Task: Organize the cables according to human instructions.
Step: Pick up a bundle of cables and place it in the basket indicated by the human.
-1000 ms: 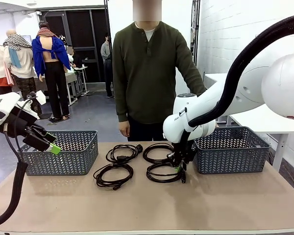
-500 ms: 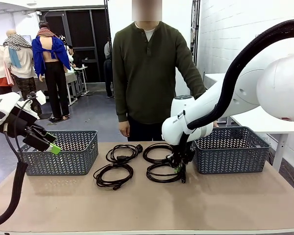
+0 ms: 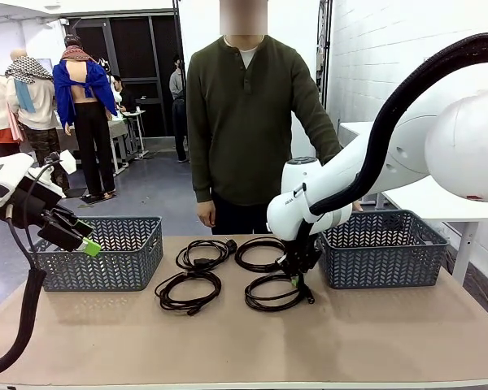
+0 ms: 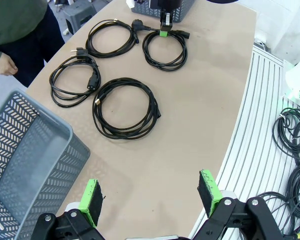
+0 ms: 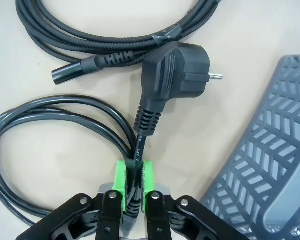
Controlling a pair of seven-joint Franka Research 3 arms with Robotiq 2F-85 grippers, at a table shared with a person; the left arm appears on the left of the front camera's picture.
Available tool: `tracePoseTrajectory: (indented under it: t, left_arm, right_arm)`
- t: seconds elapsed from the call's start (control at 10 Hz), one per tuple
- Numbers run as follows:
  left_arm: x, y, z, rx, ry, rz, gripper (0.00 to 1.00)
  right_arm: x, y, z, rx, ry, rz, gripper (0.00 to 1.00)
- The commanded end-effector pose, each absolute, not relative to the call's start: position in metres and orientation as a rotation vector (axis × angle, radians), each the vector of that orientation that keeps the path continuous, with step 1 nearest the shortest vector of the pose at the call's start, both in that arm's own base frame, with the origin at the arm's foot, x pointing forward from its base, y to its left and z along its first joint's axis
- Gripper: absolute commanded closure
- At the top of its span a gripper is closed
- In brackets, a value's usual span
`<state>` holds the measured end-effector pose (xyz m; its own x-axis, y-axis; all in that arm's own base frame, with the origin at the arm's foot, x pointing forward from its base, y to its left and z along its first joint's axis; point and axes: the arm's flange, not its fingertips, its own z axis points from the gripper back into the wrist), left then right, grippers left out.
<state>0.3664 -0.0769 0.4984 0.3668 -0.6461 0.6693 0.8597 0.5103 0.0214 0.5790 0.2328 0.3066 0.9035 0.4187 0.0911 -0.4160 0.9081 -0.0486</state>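
Four black coiled cables lie mid-table between two baskets: back left (image 3: 203,253), front left (image 3: 187,291), back right (image 3: 259,253) and front right (image 3: 275,293). My right gripper (image 3: 298,276) is down at the front right cable's edge. In the right wrist view its green pads (image 5: 120,181) are shut on that cable's strands (image 5: 50,115), just below the big plug (image 5: 175,70). My left gripper (image 3: 83,237) hangs open in the air over the left basket, holding nothing. From its wrist view (image 4: 151,195) I see the front left coil (image 4: 126,107) and the held coil (image 4: 165,47).
A grey basket (image 3: 106,260) stands at the table's left and another (image 3: 382,252) at the right, close beside my right gripper. A person in a green top stands at the far edge, one hand (image 3: 205,213) hanging by the side. The table's near half is bare.
My right gripper's jaws have closed onto the front right cable, and the coil has shifted slightly toward the near edge. The left arm has not moved.
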Motion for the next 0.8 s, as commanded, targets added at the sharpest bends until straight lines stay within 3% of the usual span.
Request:
tracePoseTrajectory:
  t: [0.0,0.7]
  left_arm:
    - [0.369,-0.074,0.497,-0.376,-0.687,-1.011,0.0]
    - [0.369,-0.074,0.497,-0.376,-0.687,-1.011,0.0]
  right_arm:
    - [0.58,0.24,0.313,-0.066,-0.119,0.435,1.0]
    - [0.569,0.234,0.397,0.002,-0.104,0.582,1.0]
